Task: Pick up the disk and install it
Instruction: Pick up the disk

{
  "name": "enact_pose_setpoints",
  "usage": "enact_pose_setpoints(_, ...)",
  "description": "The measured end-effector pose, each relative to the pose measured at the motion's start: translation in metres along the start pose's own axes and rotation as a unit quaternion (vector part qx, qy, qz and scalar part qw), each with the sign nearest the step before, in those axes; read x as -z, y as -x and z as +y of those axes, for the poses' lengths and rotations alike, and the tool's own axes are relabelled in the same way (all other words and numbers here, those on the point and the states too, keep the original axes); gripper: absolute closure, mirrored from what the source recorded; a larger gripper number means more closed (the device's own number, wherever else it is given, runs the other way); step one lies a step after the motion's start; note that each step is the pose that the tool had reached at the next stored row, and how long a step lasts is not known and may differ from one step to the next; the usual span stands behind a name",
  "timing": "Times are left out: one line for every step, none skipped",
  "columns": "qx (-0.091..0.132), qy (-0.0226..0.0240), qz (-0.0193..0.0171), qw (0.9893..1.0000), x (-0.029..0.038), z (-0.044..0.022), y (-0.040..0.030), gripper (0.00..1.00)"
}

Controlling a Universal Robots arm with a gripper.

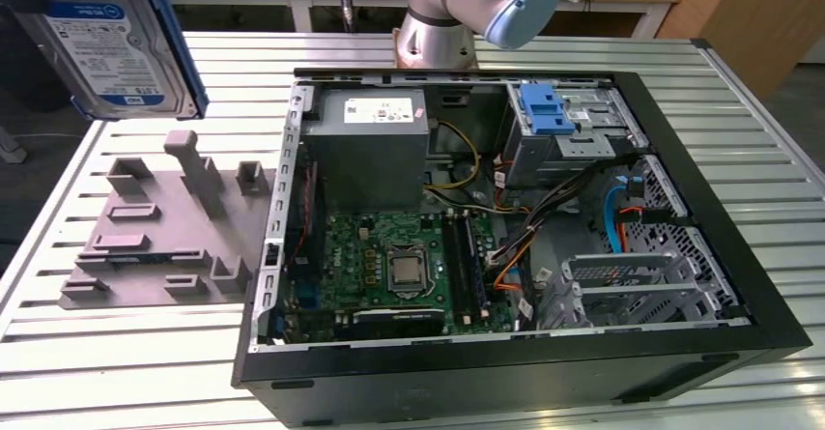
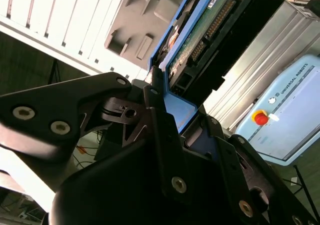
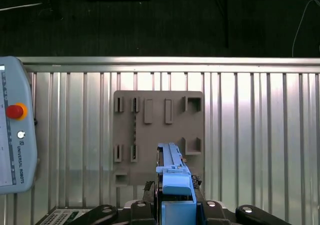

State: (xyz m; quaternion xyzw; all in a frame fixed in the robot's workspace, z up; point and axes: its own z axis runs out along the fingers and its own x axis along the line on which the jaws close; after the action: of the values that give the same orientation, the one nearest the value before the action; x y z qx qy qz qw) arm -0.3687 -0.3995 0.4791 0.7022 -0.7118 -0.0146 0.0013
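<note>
Tool [image 3: 176,207] is clamped on the disk [image 1: 110,43], held above grey fixture [image 3: 150,135] | risk: disk could be dropped if edge grip is loosened, or knocked against case [image 1: 516,377] wall.

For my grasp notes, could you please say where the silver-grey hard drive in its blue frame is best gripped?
At the blue-framed end of the silver-grey hard drive, coming end-on: it is a thin slab, so the pincer closes across its thickness, as it holds it now.

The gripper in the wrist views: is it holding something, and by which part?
Yes. The gripper holds the disk, clamped at one end of its blue frame.
</note>
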Motion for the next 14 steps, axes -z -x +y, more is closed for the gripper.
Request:
enact_pose_setpoints(0.0, 0.0, 0.0, 1.0, 0.0, -0.0005, -0.0001, 0.64)
enact_pose_setpoints(0.0, 0.0, 0.0, 1.0, 0.0, -0.0012, -0.0002, 0.64)
enact_pose_setpoints(0.0, 0.0, 0.0, 1.0, 0.0, -0.0018, -0.0003, 0.64)
enact_pose_setpoints(0.0, 0.0, 0.0, 1.0, 0.0001, -0.0027, -0.0004, 0.64)
enact_pose_setpoints(0.0, 0.0, 0.0, 1.0, 0.0001, -0.0035, -0.0005, 0.64)
enact_pose_setpoints(0.0, 0.0, 0.0, 1.0, 0.0001, -0.0042, -0.0006, 0.64)
enact_pose_setpoints(0.0, 0.0, 0.0, 1.0, 0.0001, -0.0049, -0.0008, 0.64)
enact_pose_setpoints(0.0, -0.0001, 0.0, 1.0, 0.0001, -0.0056, -0.0009, 0.64)
enact_pose_setpoints(0.0, 0.0, 0.0, 1.0, 0.0001, -0.0062, -0.001, 0.64)
enact_pose_setpoints(0.0, 0.0, 0.0, 1.0, 0.0001, -0.0067, -0.0011, 0.64)
enact_pose_setpoints(0.0, 0.0, 0.0, 1.0, 0.0001, -0.0072, -0.0012, 0.64)
enact_pose_setpoints(0.0, 0.0, 0.0, 1.0, 0.0002, -0.0078, -0.0013, 0.64)
enact_pose_setpoints(0.0, 0.0, 0.0, 1.0, 0.0002, -0.0082, -0.0014, 0.64)
enact_pose_setpoints(0.0, 0.0, 0.0, 1.0, 0.0002, -0.0087, -0.0015, 0.64)
